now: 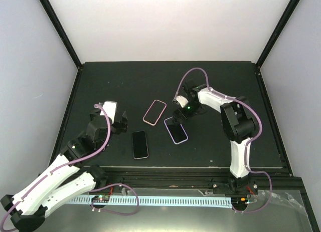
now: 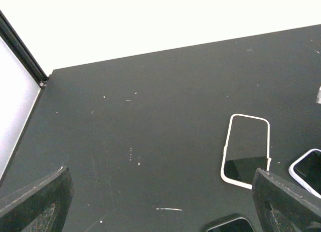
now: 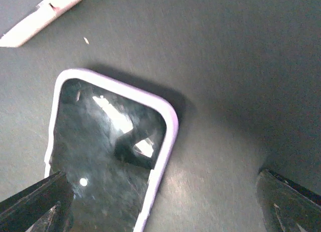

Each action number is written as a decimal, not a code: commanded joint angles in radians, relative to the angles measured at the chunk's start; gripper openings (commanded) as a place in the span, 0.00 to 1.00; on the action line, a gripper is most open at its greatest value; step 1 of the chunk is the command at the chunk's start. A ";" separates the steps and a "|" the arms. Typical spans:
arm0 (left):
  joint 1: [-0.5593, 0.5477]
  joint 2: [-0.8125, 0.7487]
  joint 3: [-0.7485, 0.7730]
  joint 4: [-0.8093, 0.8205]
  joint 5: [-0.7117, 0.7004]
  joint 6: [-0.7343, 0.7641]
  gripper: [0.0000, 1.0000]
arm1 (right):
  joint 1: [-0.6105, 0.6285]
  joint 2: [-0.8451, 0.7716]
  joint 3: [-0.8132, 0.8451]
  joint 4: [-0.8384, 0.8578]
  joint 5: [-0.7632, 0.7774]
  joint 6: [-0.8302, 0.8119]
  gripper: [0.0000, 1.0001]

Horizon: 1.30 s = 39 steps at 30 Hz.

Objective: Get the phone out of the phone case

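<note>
A phone in a lilac case [image 1: 175, 130] lies screen up near the table's middle. In the right wrist view [image 3: 108, 157] its top corners lie beyond my fingertips. My right gripper [image 1: 179, 113] [image 3: 160, 207] hovers open just above its far end and holds nothing. A bare black phone [image 1: 140, 144] lies to its left, and its top edge shows in the left wrist view [image 2: 228, 226]. My left gripper [image 1: 108, 126] [image 2: 160, 207] is open and empty, left of the black phone, apart from everything.
A pale pink-rimmed case [image 1: 154, 112] [image 2: 246, 149] lies flat behind the two phones; its edge shows in the right wrist view [image 3: 45, 14]. The lilac case [image 2: 307, 172] shows at the right edge of the left wrist view. The black mat [image 1: 125, 86] ends at white walls.
</note>
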 commanded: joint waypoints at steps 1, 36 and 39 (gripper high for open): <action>0.007 -0.007 0.000 0.023 -0.055 0.012 0.99 | 0.037 0.079 0.082 -0.061 -0.006 -0.010 1.00; 0.019 0.015 -0.003 0.026 -0.068 0.020 0.99 | 0.332 -0.063 -0.193 0.031 0.462 0.092 1.00; 0.020 0.012 -0.003 0.025 -0.069 0.020 0.99 | 0.333 -0.077 -0.216 0.044 0.496 0.123 0.99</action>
